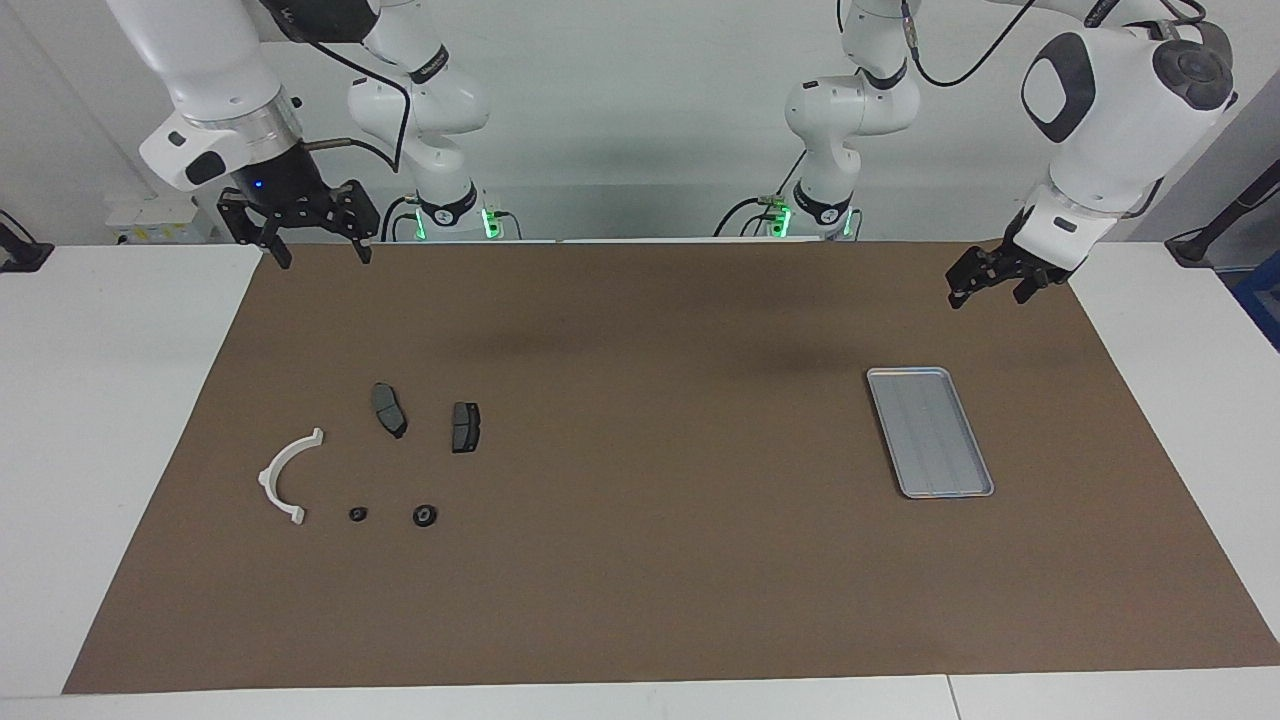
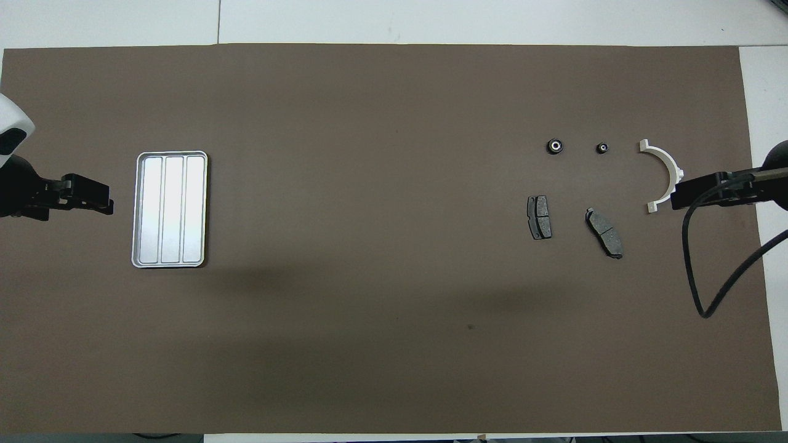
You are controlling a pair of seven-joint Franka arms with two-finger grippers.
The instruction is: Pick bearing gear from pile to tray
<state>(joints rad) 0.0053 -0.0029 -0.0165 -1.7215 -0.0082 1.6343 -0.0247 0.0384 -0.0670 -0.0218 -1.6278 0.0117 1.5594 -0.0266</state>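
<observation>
The pile lies toward the right arm's end of the brown mat: a white curved half-ring (image 1: 285,480) (image 2: 668,172), two dark grey brake pads (image 1: 389,410) (image 1: 465,427) (image 2: 604,232) (image 2: 539,217) and two small black round pieces (image 1: 358,514) (image 1: 425,516) (image 2: 603,147) (image 2: 555,146). The larger round piece has a pale centre. The silver tray (image 1: 930,432) (image 2: 170,209) lies bare toward the left arm's end. My right gripper (image 1: 320,255) (image 2: 680,198) hangs open and empty, raised near the white half-ring. My left gripper (image 1: 988,295) (image 2: 104,203) is open and empty, raised beside the tray.
The brown mat (image 1: 640,560) covers most of the white table. A black cable (image 2: 695,264) loops from the right arm over the mat's edge. Nothing else lies between the pile and the tray.
</observation>
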